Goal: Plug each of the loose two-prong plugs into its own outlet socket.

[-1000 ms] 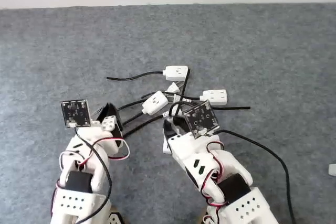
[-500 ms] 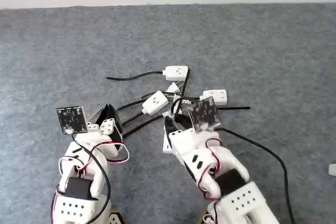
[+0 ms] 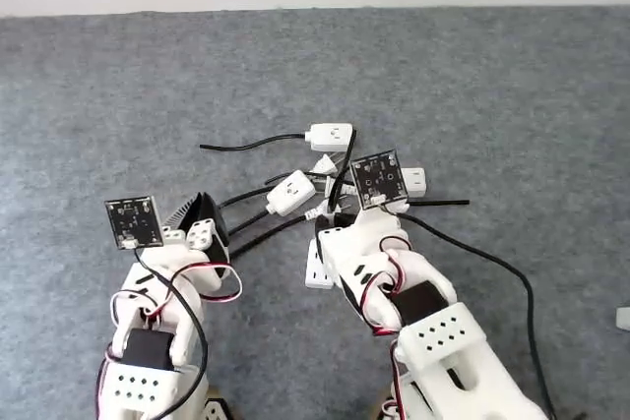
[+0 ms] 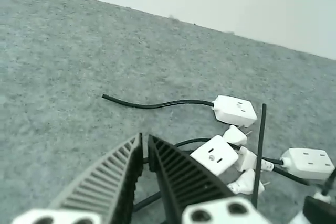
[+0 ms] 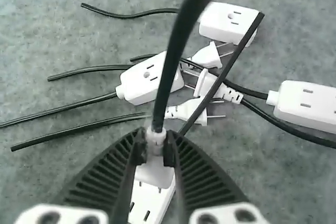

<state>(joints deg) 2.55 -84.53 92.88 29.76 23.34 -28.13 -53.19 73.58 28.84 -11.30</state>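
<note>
Four white outlets lie on the grey carpet (image 3: 512, 86), and black cords (image 3: 246, 143) trail from them toward the left of the high view. The near outlet (image 5: 152, 205) sits at the bottom centre of the right wrist view. The held plug (image 5: 154, 142) stands upright on its face, with a black cord rising from it toward the top of the frame. The fingers hide how deep its prongs sit in the slots. The right gripper (image 5: 154, 132) is clamped on that plug, one ribbed finger on each side.

The other three outlets lie face up with their slots in plain sight:
- The far outlet (image 5: 231, 22) is at upper centre-right.
- The middle outlet (image 5: 149, 85) is just left of centre.
- The right-hand outlet (image 5: 307, 106) is at the right edge.

Three loose plugs lie in the space between them:
- The upper plug (image 5: 210, 56) is just below the far outlet, prongs angled toward it.
- The second plug (image 5: 210, 85) is just beside the middle outlet, prongs pointing at its end.
- The lower plug (image 5: 186, 113) is nearest the right gripper, prongs pointing toward the right of the frame.

The left gripper (image 4: 145, 139) is at the lower centre of the left wrist view, in front of black cords. Its fingers are drawn together with only a sliver between them. In the high view it sits at lower left, beside the loose cord ends and apart from the plugs.
</note>
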